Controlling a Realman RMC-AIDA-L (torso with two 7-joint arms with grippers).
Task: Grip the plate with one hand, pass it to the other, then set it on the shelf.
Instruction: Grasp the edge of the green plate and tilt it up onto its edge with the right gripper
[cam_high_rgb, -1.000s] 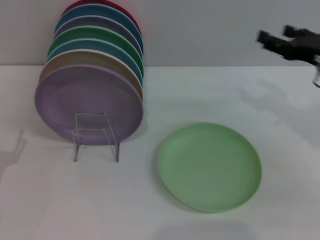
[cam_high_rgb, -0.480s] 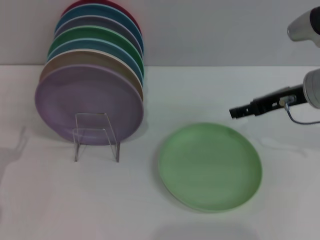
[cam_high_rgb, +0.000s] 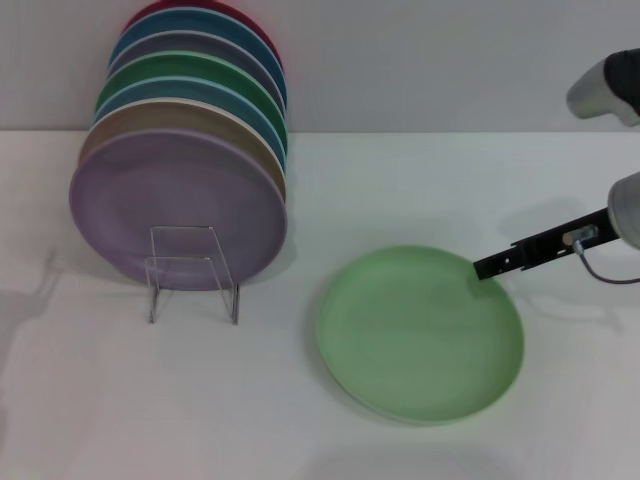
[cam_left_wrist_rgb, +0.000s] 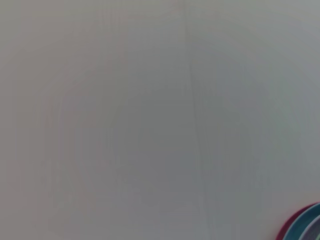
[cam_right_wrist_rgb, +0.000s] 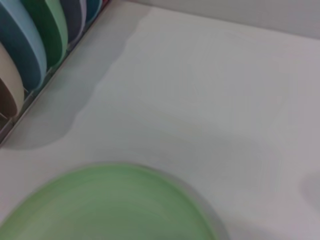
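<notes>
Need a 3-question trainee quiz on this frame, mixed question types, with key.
1. True or false: the pale green plate lies flat on the table, apart from the rack.
2. Which gripper is near the green plate?
A. left gripper
B. right gripper
C. both
3. Fill in: the frontmost plate leaning on the clear rack is ____ in colour.

Key:
1. True. It lies on the table to the right of the rack, not touching it.
2. B. The right gripper's tip sits at the plate's far right rim; whether it touches is unclear. The left gripper is not in view.
3. Purple: the purple plate fronts the stack of coloured plates.
</notes>
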